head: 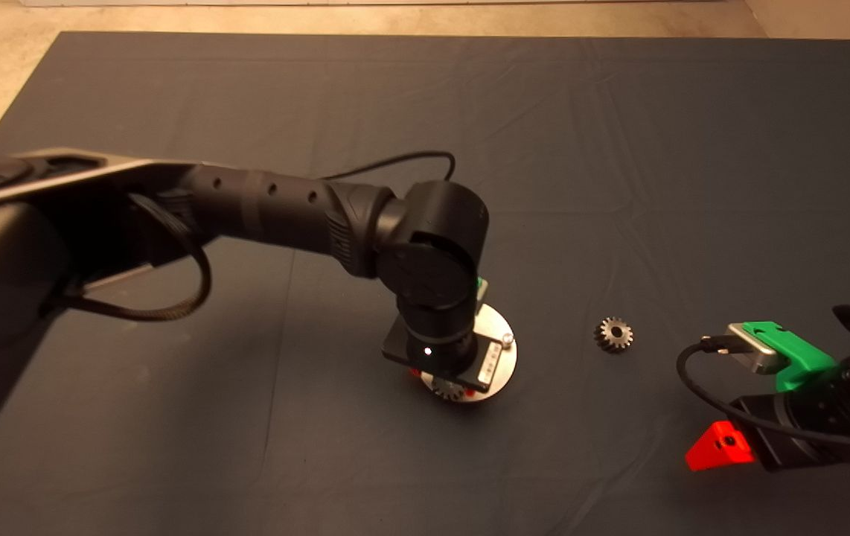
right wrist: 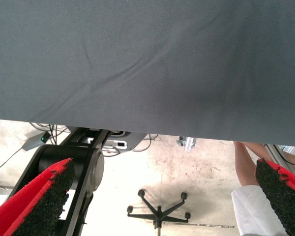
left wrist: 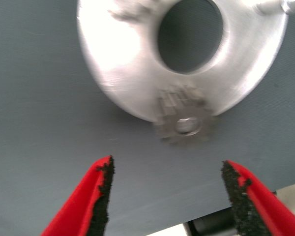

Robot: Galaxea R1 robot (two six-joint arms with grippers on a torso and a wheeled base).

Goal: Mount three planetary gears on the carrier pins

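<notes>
Dark grey cloth mat (head: pixel 618 149) covers the table, pale concrete floor showing along its far edge; in the right wrist view a chair base (right wrist: pixel 158 210) and a person's leg (right wrist: pixel 246 169) show beyond the mat. The left gripper (left wrist: pixel 167 196), fingers a little under half open and empty, hangs over the shiny round plate (left wrist: pixel 123 64) mid-mat, where one silver gear (left wrist: pixel 186 124) sits on the near rim and one carrier pin (head: pixel 507 339) stands bare at its right edge. The arm hides most of the plate; a darker gear (head: pixel 613 333) lies right of it, and the right gripper (right wrist: pixel 160 196) waits wide open at the near right.
</notes>
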